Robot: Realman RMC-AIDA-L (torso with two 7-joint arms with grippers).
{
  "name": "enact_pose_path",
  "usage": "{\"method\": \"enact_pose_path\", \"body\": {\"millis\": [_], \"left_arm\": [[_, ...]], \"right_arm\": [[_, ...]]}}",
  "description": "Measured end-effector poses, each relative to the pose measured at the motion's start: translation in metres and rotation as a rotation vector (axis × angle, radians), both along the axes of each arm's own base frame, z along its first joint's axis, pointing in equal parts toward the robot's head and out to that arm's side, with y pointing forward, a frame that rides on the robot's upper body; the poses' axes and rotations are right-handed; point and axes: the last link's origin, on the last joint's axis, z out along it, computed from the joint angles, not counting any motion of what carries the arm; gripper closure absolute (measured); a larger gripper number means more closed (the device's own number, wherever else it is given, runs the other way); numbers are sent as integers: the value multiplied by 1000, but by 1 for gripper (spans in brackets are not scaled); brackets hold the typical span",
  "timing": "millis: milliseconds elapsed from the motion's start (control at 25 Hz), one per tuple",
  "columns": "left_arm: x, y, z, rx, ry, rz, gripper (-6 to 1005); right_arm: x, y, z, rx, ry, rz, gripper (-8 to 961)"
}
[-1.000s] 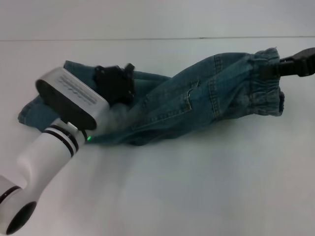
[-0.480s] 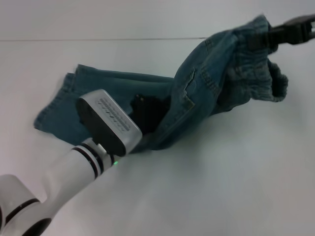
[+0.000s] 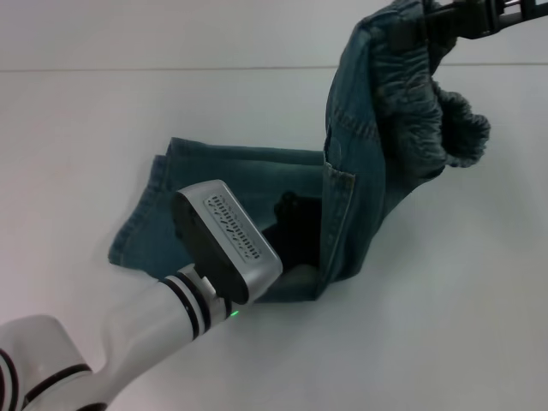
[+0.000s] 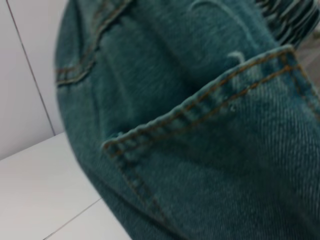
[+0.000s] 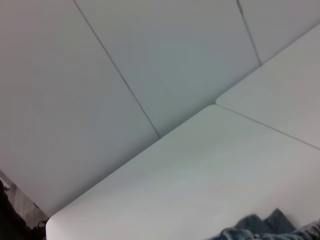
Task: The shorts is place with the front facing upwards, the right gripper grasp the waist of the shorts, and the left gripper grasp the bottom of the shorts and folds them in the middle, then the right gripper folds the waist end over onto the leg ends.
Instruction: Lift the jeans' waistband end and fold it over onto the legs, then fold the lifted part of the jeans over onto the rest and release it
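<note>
Right gripper [image 3: 445,19] is clamped on the waist [image 3: 402,51] of the shorts [image 3: 360,171], raised high over the table [image 3: 103,120]. Left gripper [image 3: 295,224] is at the middle of the shorts; its finger state cannot be told. Risk: waist slipping free, or the legs dragging askew. No containers present.

**Robot body: visible arm hardware**

The left arm [image 3: 128,338] was a smooth white tube ending in two black bands [image 3: 193,301], with a small green indicator light [image 3: 233,313] glowing beside them. Its wrist housing [image 3: 227,241] was a rounded block, black on the sides, with a silver-grey face bearing a row of fine ribbed slots. The left gripper [image 3: 295,231] was matte black. The right gripper [image 3: 467,15] was likewise black, angular and bracket-like.
</note>
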Motion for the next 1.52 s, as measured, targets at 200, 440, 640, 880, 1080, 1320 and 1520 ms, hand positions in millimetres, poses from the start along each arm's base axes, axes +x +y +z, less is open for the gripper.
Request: {"method": "enact_pose_path", "body": {"millis": [200, 440, 640, 880, 1080, 1320, 1520], "left_arm": [[16, -9, -8, -37, -52, -5, 986], [22, -14, -11, -49, -81, -7, 987], [5, -7, 4, 42, -157, 98, 987], [-23, -2, 36, 136, -337, 231, 986], [-61, 1, 71, 204, -481, 353, 987], [-97, -6, 111, 350, -596, 435, 986], [-126, -19, 143, 473, -675, 490, 986]], "right_arm": [[-4, 3, -2, 8, -1, 10, 869], [-4, 3, -7, 4, -14, 15, 872], [1, 2, -9, -1, -23, 11, 873], [7, 0, -11, -6, -23, 4, 872], [10, 1, -16, -14, -10, -5, 872], [-1, 8, -45, -68, -54, 20, 873], [-26, 10, -89, -124, -133, 97, 866]]}}
